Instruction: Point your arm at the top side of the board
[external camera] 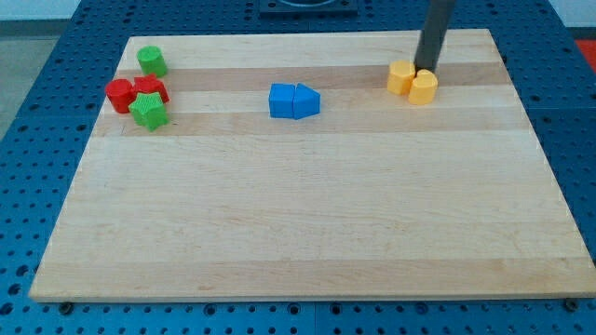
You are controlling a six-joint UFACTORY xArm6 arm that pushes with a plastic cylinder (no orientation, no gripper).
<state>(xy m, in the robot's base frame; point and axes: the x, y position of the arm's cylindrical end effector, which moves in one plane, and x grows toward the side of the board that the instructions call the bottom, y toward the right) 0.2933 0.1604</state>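
My dark rod comes down from the view's top right, and my tip (428, 67) rests on the wooden board (307, 223) near its top edge. The tip sits just behind two yellow blocks, one (401, 77) on the left and one (424, 87) on the right, which touch each other. I cannot tell whether the tip touches them. Two blue blocks, a cube (282, 100) and a wedge-like piece (306, 100), lie side by side at the top centre.
At the top left stand a green cylinder (152, 61), a red cylinder (119, 96), a red block (151, 90) and a green star-like block (149, 112), clustered near the board's left edge. A blue perforated table (37, 140) surrounds the board.
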